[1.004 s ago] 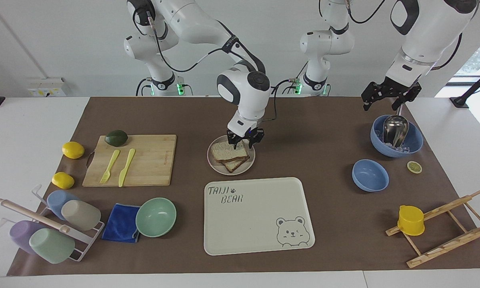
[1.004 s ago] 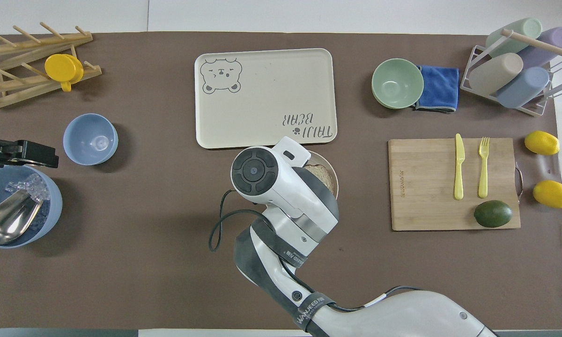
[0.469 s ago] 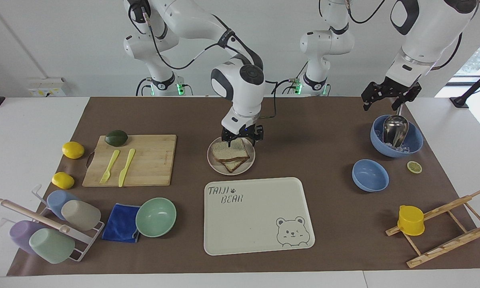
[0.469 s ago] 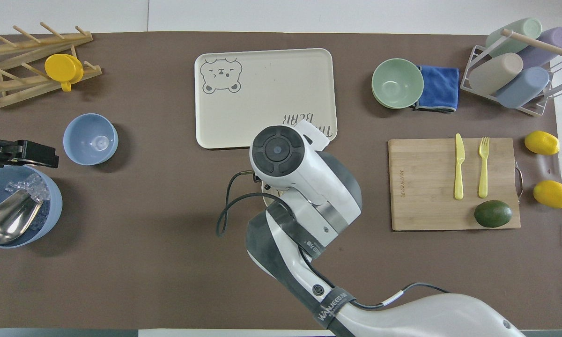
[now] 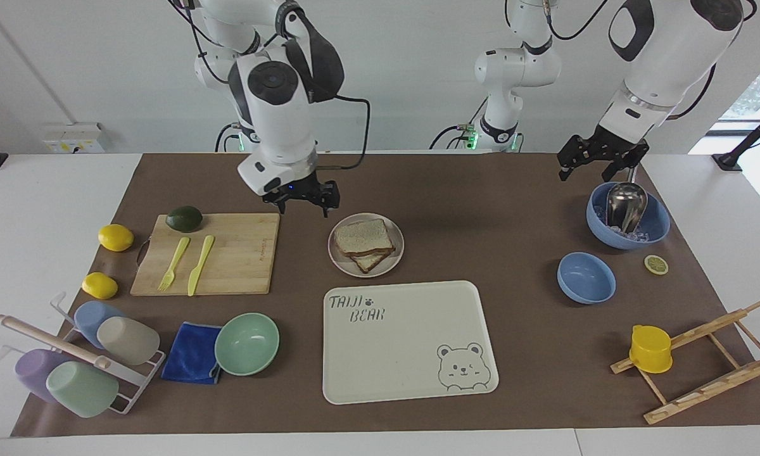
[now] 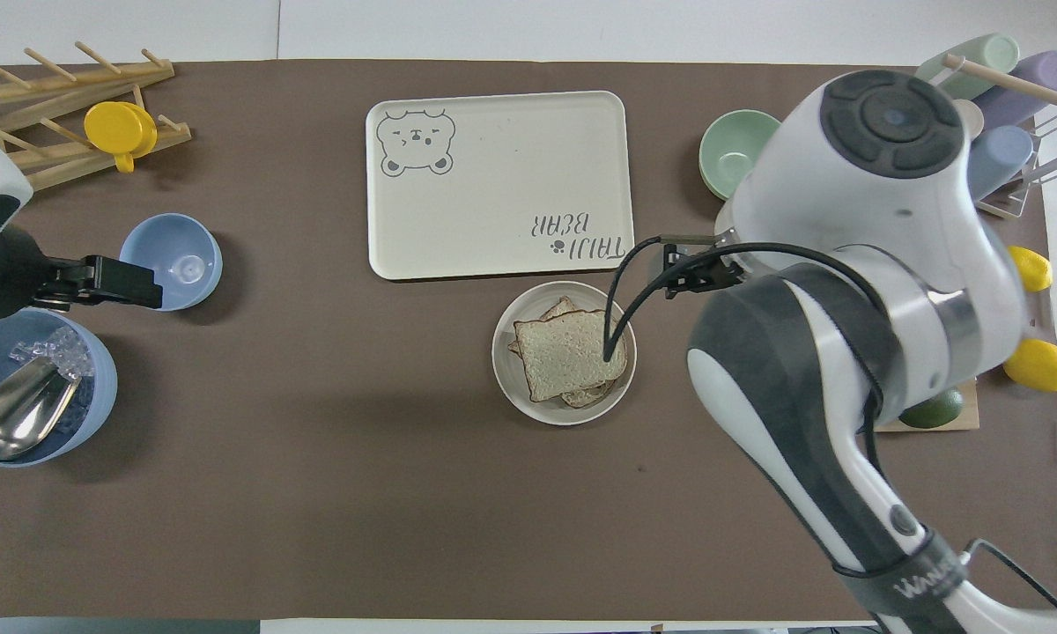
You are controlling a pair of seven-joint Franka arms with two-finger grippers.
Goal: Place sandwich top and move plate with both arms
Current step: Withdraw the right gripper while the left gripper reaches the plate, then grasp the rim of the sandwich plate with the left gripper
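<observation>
The sandwich top (image 5: 362,236) (image 6: 559,357), a pale slice with a brown crust, lies flat on another slice on the round beige plate (image 5: 398,246) (image 6: 515,380) mid-table. My right gripper (image 5: 302,204) hangs open and empty in the air, over the mat between the plate and the cutting board, apart from both. The right arm's wrist hides part of it in the overhead view. My left gripper (image 5: 598,163) (image 6: 145,286) waits open in the air near the blue bowl of ice (image 5: 627,218) at the left arm's end.
A cream bear-printed tray (image 5: 411,342) lies just farther from the robots than the plate. The cutting board (image 5: 240,253) carries a fork, a knife and an avocado. A mint bowl (image 5: 247,343), blue cloth, cup rack, lemons, small blue bowl (image 5: 586,277) and wooden rack stand around.
My right gripper has lifted off the plate and swung toward the right arm's end of the table, leaving the top slice on the plate. The left gripper shifted slightly.
</observation>
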